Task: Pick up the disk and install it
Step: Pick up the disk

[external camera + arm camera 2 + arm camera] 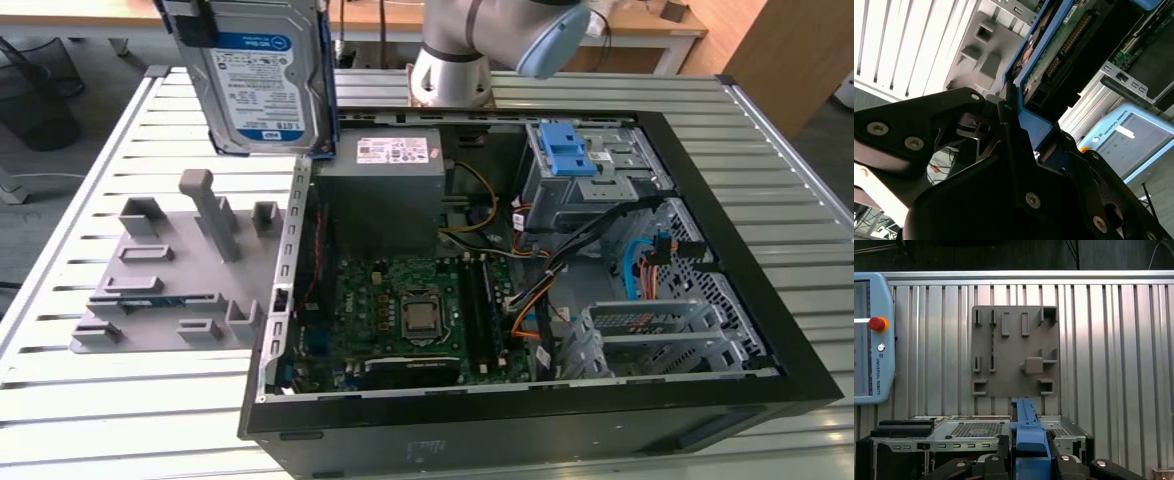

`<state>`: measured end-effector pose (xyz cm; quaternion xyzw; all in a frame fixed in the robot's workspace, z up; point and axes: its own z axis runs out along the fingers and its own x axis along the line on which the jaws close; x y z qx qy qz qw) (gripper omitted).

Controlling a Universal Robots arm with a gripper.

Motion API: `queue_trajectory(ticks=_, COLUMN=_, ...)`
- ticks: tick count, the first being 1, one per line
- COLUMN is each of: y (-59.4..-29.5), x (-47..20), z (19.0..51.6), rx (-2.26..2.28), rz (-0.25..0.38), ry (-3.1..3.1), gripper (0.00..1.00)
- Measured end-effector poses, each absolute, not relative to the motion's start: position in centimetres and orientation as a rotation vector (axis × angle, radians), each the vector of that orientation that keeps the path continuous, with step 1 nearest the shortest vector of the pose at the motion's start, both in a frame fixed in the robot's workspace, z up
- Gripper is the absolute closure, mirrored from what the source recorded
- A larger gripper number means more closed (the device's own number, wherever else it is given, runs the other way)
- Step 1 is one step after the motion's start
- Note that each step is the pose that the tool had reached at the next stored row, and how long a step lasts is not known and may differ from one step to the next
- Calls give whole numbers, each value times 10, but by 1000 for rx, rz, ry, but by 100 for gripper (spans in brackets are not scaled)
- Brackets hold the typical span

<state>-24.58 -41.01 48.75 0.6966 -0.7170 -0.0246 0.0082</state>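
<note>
- Disk [254, 80]: flat rectangular silver hard drive with a white-and-blue label, framed by a blue plastic carrier bracket. In the exterior view it is held aloft, standing on end with a slight tilt and the label facing the camera, at about 11 o'clock from the computer case. In the second wrist view its circuit-board underside [1064, 47] runs away from the fingers.
- Gripper [1010, 112]: black, two-fingered, closed narrowly on the blue carrier bracket of the disk. In the first wrist view the fingers [1003, 444] flank the blue bracket [1029, 437] on both sides.
- Computer case [534, 440]: black open tower lying on its side on the table, interior facing up.
- Power supply [387, 195]: grey metal box with a small white sticker, at about 10 o'clock inside the case.
- Motherboard [400, 310]: green board at about 7 o'clock inside the case.
- Drive-bay latches [567, 150]: two bare blue plastic pieces on the metal cage at 1 o'clock inside the case.
- Fixture plate [174, 270]: grey plastic plate with upright pegs and slots, lying at 9 o'clock from the case; seen from above in the first wrist view [1014, 352].
- Table [80, 400]: silver slatted metal surface bearing the case and the plate.
- Teach pendant [869, 340]: light-blue-rimmed tablet with a red button, resting on the table.
</note>
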Motion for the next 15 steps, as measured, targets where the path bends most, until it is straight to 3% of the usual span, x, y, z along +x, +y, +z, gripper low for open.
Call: queue_trajectory(ticks=15, y=-415, x=-192, z=485, rx=2184, rz=-63, ry=-2247, gripper=64)
